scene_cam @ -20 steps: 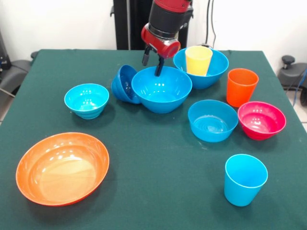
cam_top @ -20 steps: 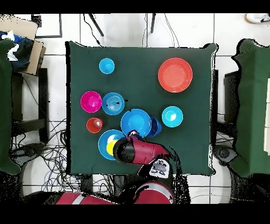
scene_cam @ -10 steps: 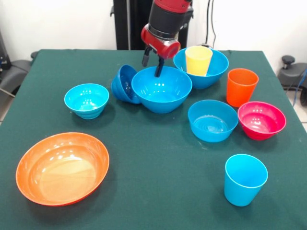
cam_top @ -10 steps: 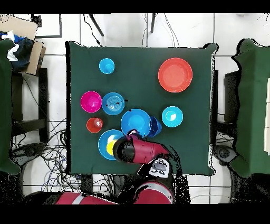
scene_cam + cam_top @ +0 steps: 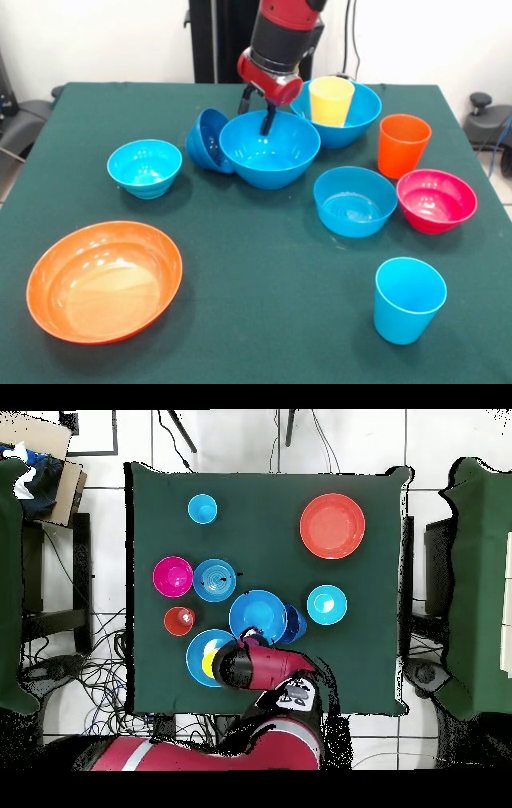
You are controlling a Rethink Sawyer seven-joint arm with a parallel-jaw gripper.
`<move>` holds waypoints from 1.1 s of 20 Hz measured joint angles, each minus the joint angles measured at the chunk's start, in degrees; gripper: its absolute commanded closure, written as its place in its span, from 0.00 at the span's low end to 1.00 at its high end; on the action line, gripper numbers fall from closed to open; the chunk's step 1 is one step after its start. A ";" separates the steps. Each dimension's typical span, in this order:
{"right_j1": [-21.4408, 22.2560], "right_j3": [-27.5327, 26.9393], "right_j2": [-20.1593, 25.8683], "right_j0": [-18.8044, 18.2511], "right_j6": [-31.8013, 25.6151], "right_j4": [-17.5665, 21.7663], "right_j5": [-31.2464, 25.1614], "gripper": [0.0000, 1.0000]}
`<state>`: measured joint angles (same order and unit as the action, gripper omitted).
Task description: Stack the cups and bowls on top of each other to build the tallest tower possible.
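Gripper (image 5: 256,117) stood with fingers spread astride far rim of large blue bowl (image 5: 270,150), mid-tabletop; nothing pinched. Small dark blue bowl (image 5: 207,141) leaned tilted against that bowl's side. Yellow cup (image 5: 330,101) sat upright in second large blue bowl (image 5: 362,112) (glossy plastic) near far edge. Wide orange bowl (image 5: 104,281) lay toward near corner.

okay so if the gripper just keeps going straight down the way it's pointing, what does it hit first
Most likely the large blue bowl: the open gripper points down over its far rim, one finger seemingly inside and the other behind. Depth is hard to judge, so it could meet the rim or the bowl's inside.
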<state>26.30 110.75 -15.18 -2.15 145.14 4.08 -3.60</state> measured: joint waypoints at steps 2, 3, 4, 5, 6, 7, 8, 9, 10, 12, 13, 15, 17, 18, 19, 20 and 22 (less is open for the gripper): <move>-0.62 -0.11 -0.05 0.17 0.00 -0.01 0.74 0.00; -0.86 -0.17 -0.07 0.22 0.00 -0.01 1.06 0.00; -1.24 -0.25 -0.09 0.30 0.00 -0.01 1.44 0.00; -1.73 -0.37 -0.10 0.34 0.00 -0.01 1.78 0.00; -2.04 -0.46 -0.11 0.33 0.00 -0.01 1.92 0.00; -2.20 -0.51 -0.12 0.33 0.00 -0.02 1.96 0.00; -2.36 -0.56 -0.12 0.33 0.00 -0.02 2.01 0.00; -2.55 -0.62 -0.14 0.33 0.00 -0.02 2.02 0.00; -2.93 -0.72 -0.15 0.34 0.00 -0.02 2.02 0.00; -3.10 -0.74 -0.16 0.33 0.00 -0.02 2.02 0.00; -3.10 -0.74 -0.16 0.33 0.00 -0.02 2.02 0.00; -3.10 -0.75 -0.17 0.34 0.00 -0.02 2.03 0.00; -3.12 -0.75 -0.16 0.33 0.00 -0.02 2.02 0.00; -3.13 -0.75 -0.16 0.30 0.00 -0.02 2.02 0.00; -3.12 -0.78 -0.16 0.28 0.00 -0.02 2.03 0.00; -3.12 -0.79 -0.16 0.26 0.00 -0.02 2.03 0.00; -3.16 -0.86 -0.18 0.19 0.00 -0.02 2.23 0.00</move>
<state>23.14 109.89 -15.36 -1.96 145.14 4.05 -1.37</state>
